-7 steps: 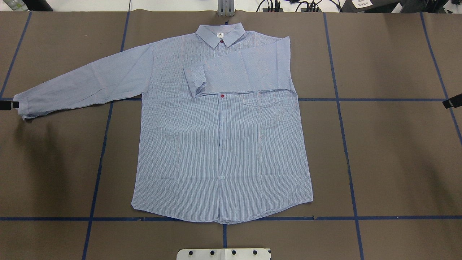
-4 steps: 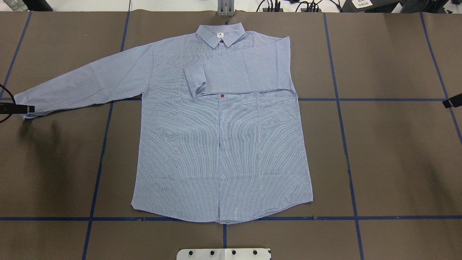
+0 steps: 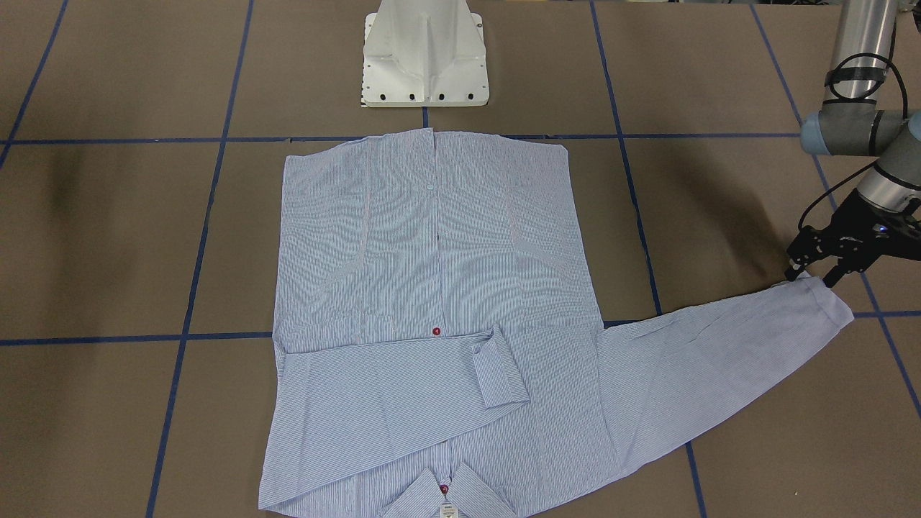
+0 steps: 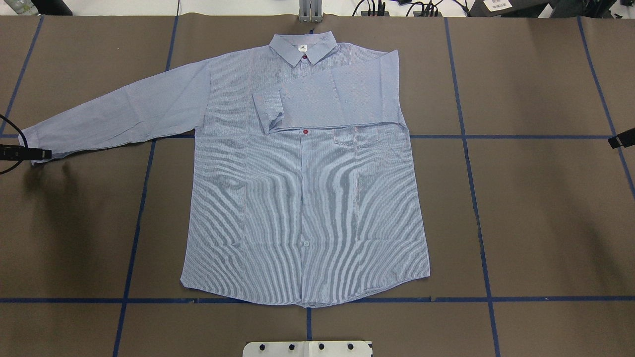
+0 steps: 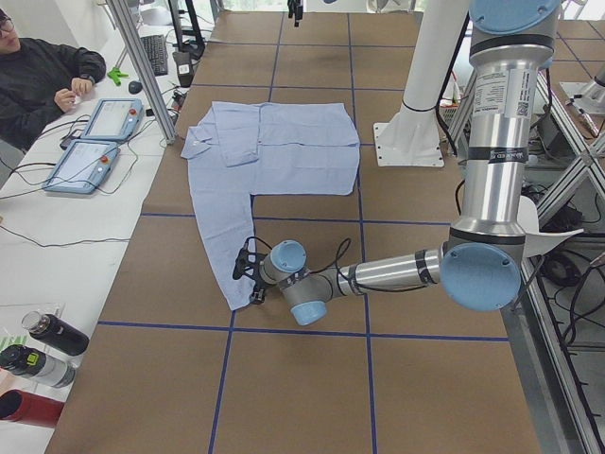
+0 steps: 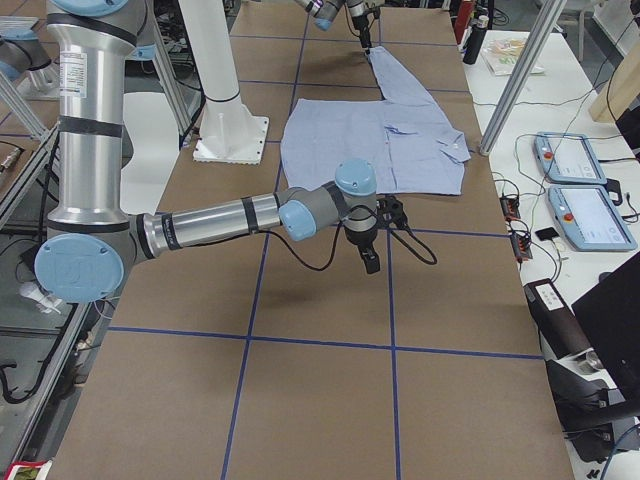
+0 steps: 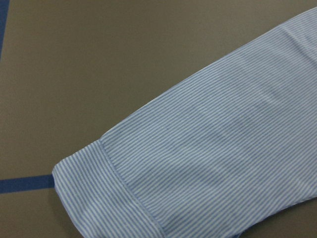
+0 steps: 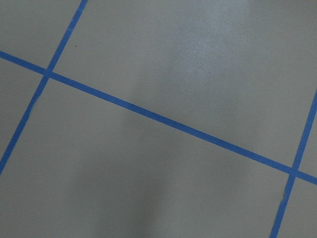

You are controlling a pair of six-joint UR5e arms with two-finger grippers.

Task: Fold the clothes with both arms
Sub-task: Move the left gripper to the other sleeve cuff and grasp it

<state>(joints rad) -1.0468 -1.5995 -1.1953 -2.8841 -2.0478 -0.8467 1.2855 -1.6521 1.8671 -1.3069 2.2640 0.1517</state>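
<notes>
Beside the shirt cuff (image 3: 827, 302), left hand (image 3: 811, 277) released, right hand (image 6: 371, 262) apart, open

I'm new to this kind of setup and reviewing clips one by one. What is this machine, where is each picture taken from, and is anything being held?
Two jointed robot arms work at a brown table taped with blue lines. Pictures come from above-behind the robot, across from it, each table end, and each wrist. A striped shirt lies flat, one sleeve folded across the chest, the other sleeve stretched out. The left end effector is open at that sleeve's cuff, holding nothing. The right end effector hangs over bare table, away from the shirt; it is open. A person sits at one end.
</notes>
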